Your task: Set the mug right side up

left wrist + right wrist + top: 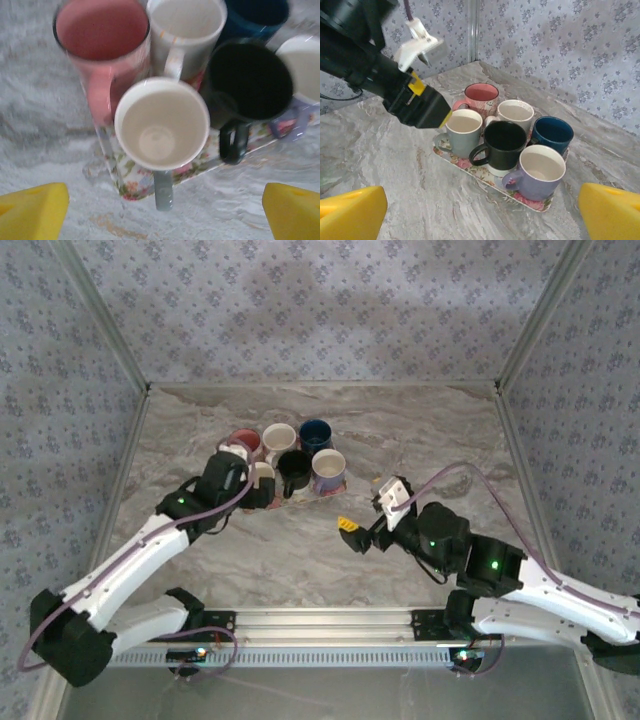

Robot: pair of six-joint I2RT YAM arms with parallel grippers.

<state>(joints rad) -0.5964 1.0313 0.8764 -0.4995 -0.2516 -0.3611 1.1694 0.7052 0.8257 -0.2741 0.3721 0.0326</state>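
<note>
The grey mug (161,122) stands upright on the floral tray (127,182), mouth up, with its handle (163,190) pointing toward my left gripper (165,215). That gripper is open, its yellow fingertips (32,212) wide apart on the near side of the mug and holding nothing. In the top view the left gripper (258,492) sits at the tray's near left corner by the grey mug (264,476). My right gripper (480,220) is open and empty, well back from the tray. In the right wrist view, one black left finger (422,107) hangs beside the grey mug (462,132).
Several other upright mugs share the tray (485,175): pink (481,95), white (516,112), blue (552,132), black (505,145) and lavender (540,170). Patterned walls (320,310) close in the marble table on three sides. Bare marble (300,560) lies between tray and arm bases.
</note>
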